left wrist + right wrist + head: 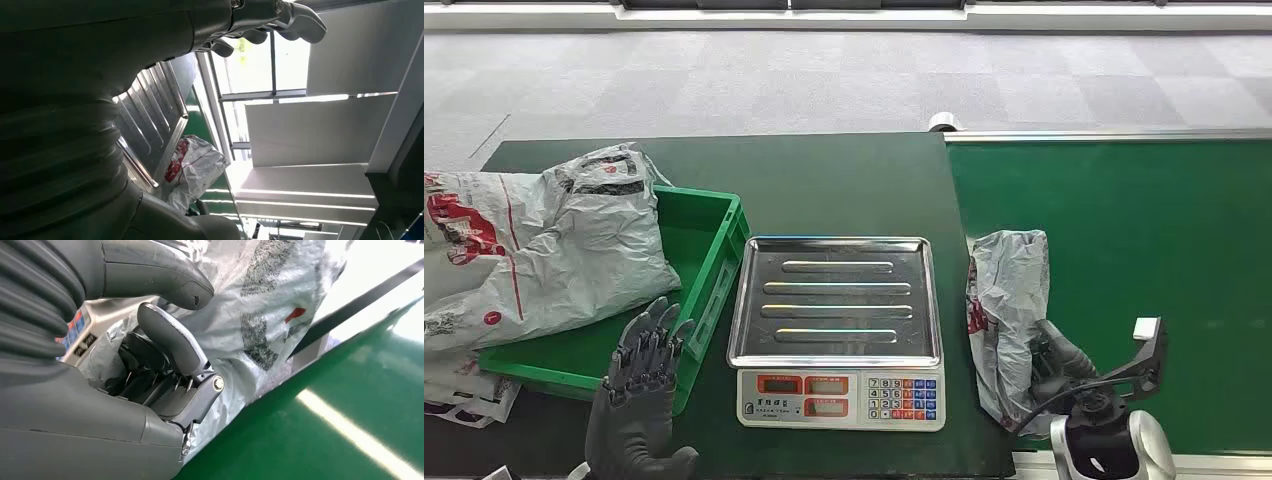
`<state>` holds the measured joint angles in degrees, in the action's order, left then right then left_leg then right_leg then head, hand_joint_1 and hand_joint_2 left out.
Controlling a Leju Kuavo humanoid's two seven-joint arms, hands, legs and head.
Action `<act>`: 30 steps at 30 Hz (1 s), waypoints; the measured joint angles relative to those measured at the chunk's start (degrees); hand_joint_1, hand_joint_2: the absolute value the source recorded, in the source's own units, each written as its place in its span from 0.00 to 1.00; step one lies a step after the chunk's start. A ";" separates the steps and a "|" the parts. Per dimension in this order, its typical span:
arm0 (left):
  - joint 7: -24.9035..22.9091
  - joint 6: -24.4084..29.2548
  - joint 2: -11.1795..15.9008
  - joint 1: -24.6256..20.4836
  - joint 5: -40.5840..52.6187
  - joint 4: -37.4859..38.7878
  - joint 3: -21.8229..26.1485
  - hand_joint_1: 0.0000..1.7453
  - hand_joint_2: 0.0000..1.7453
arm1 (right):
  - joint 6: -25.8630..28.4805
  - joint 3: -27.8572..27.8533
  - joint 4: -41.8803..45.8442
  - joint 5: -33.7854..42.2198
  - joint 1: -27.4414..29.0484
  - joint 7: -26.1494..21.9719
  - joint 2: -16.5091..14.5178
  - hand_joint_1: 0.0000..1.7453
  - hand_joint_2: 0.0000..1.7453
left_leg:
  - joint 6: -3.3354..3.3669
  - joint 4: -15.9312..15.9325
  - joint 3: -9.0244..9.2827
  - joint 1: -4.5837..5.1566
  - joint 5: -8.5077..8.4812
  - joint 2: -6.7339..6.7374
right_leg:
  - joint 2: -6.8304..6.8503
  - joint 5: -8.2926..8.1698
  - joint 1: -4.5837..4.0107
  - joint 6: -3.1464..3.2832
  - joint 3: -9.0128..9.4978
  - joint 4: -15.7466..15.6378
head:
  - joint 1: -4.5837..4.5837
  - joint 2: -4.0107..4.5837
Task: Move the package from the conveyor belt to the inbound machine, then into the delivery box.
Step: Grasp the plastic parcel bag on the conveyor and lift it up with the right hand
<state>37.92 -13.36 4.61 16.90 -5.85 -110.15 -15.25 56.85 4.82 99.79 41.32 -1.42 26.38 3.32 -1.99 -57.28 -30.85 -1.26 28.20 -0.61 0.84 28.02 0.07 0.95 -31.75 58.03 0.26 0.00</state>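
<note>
The right hand (1052, 362) curls its fingers around the near end of a grey plastic package (1007, 300) lying on the green conveyor belt (1144, 250) beside the steel-topped scale (836, 300), while the left hand (642, 375) hovers open, fingers spread, by the green box (709, 260).

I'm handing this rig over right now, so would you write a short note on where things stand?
Right hand: fingers closed around the grey package, which lies at the conveyor belt's near edge beside the scale.
Left hand: open, holding nothing, by the green delivery box.
Scale tray: bare.
Delivery box: already holds other bags.
Done: package grasped.
Left: lift it onto the scale, then move it into the box.
</note>
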 joint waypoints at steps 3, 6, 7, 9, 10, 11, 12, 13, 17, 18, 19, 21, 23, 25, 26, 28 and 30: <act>0.02 -0.97 -0.35 -0.05 0.19 0.14 0.28 0.00 1.00 | -0.05 -1.00 2.18 -0.24 0.10 1.11 -0.20 1.00 1.00 | 0.01 -0.02 -0.02 0.02 0.00 -0.09 | 0.05 0.00 0.02 -0.01 0.04 0.00 | 0.00 0.00; 0.02 -2.21 -0.82 -0.26 0.50 0.31 0.74 0.00 1.00 | -0.13 -2.55 5.68 -0.42 0.13 1.67 -0.37 1.00 1.00 | 0.06 -0.10 -0.04 0.07 0.02 -0.14 | 0.07 0.00 0.07 -0.03 0.09 0.00 | 0.00 0.00; 0.02 -2.61 -0.97 -0.35 0.69 0.41 0.87 0.00 1.00 | -0.13 -3.07 6.84 -0.69 0.13 1.67 -0.41 1.00 1.00 | 0.09 -0.12 -0.05 0.10 0.03 -0.14 | 0.07 -0.01 0.10 -0.04 0.10 0.00 | 0.00 0.00; 0.04 -3.42 -1.32 -0.57 1.03 0.69 1.09 0.00 1.00 | -0.13 -4.11 9.19 -1.76 0.11 1.68 -0.52 1.00 1.00 | 0.15 -0.14 -0.09 0.15 0.03 -0.14 | 0.07 -0.03 0.15 -0.08 0.12 0.00 | 0.00 0.00; 0.07 -3.80 -1.51 -0.70 1.13 0.85 1.19 0.00 1.00 | -0.13 -4.57 10.30 -2.51 0.08 1.69 -0.57 1.00 1.00 | 0.18 -0.14 -0.19 0.17 0.04 -0.14 | 0.07 -0.03 0.17 -0.10 0.14 -0.01 | 0.00 0.00; 0.11 -4.18 -1.72 -0.85 1.21 1.04 1.27 0.00 1.00 | -0.13 -4.94 11.40 -3.39 -0.03 1.69 -0.62 1.00 1.00 | 0.21 -0.14 -0.29 0.18 0.06 -0.13 | 0.08 -0.02 0.19 -0.13 0.16 -0.01 | 0.00 0.00; 0.15 -4.58 -1.89 -1.02 1.33 1.25 1.34 0.00 1.00 | -0.13 -5.19 12.36 -4.26 -0.30 1.70 -0.65 1.00 1.00 | 0.25 -0.15 -0.39 0.20 0.08 -0.12 | 0.08 -0.01 0.20 -0.15 0.17 -0.01 | 0.00 0.00; 0.18 -4.98 -2.07 -1.24 1.50 1.48 1.37 0.00 1.00 | -0.13 -5.31 13.14 -5.08 -0.77 1.70 -0.66 1.00 1.00 | 0.28 -0.15 -0.46 0.21 0.10 -0.10 | 0.08 0.00 0.21 -0.18 0.18 -0.01 | -0.01 0.00; 0.16 -5.94 -2.67 -2.42 2.10 2.48 1.37 0.00 1.00 | -0.13 -5.35 14.60 -7.40 -3.78 1.71 -0.66 1.00 1.00 | 0.37 -0.17 -0.37 0.22 0.05 -0.09 | 0.06 -0.06 0.22 -0.27 0.19 -0.01 | 0.00 0.00; 0.16 -6.11 -2.79 -2.66 2.13 2.72 1.37 0.00 1.00 | -0.13 -5.34 14.72 -7.67 -4.48 1.71 -0.65 1.00 1.00 | 0.37 -0.18 -0.34 0.22 0.02 -0.10 | 0.07 -0.07 0.22 -0.28 0.19 -0.01 | 0.00 0.00; 0.17 -6.34 -2.89 -2.86 2.14 2.97 1.37 0.00 1.00 | -0.13 -5.25 14.79 -7.92 -5.21 1.72 -0.61 1.00 1.00 | 0.37 -0.19 -0.36 0.22 0.00 -0.11 | 0.07 -0.09 0.23 -0.30 0.19 -0.01 | 0.00 0.00; 0.38 -6.90 -3.02 -3.17 2.24 3.42 1.37 0.00 1.00 | -0.13 -4.66 14.68 -8.09 -7.25 1.72 -0.41 1.00 1.00 | 0.36 -0.19 -0.47 0.23 -0.02 -0.09 | 0.06 -0.11 0.23 -0.32 0.19 -0.01 | 0.00 0.00; 0.84 -7.41 -3.15 -3.46 2.67 3.87 1.33 0.00 1.00 | -0.11 -3.17 13.86 -7.60 -10.70 1.71 -0.10 1.00 1.00 | 0.35 -0.19 -0.52 0.23 -0.01 -0.01 | 0.01 -0.12 0.23 -0.32 0.18 -0.01 | 0.00 0.00; 1.25 -7.70 -3.34 -4.08 3.15 4.39 1.25 0.00 1.00 | -0.11 -0.54 11.65 -7.43 -15.55 1.71 0.08 1.00 1.00 | 0.35 -0.19 -0.47 0.23 -0.04 0.05 | -0.05 -0.16 0.23 -0.32 0.15 0.00 | -0.01 0.00; 1.36 -7.75 -3.48 -4.52 3.27 4.69 1.19 0.00 1.00 | -0.11 1.12 10.19 -7.68 -18.13 1.71 0.11 1.00 1.00 | 0.35 -0.20 -0.35 0.23 -0.08 0.07 | -0.07 -0.19 0.23 -0.33 0.13 0.00 | -0.01 0.00; 1.44 -7.75 -3.75 -5.32 3.31 5.22 1.10 0.00 1.00 | -0.12 4.30 7.39 -8.29 -22.46 1.75 0.06 1.00 1.00 | 0.38 -0.22 -0.12 0.23 -0.19 0.03 | -0.02 -0.26 0.22 -0.34 0.12 0.00 | -0.01 0.00; 1.46 -7.75 -3.95 -5.74 3.30 5.66 1.00 0.00 1.00 | -0.17 6.85 5.28 -8.57 -25.11 2.01 -0.02 1.00 1.00 | 0.39 -0.23 -0.11 0.23 -0.27 -0.13 | 0.14 -0.28 0.22 -0.34 0.12 0.00 | -0.01 0.00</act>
<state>39.39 -21.11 0.67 11.16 -2.55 -104.49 -14.25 56.68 11.68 105.07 32.75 -26.54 28.39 3.31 -1.60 -57.52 -30.95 -1.03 27.92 -0.74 0.98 27.74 0.29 0.61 -31.63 58.03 0.26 0.00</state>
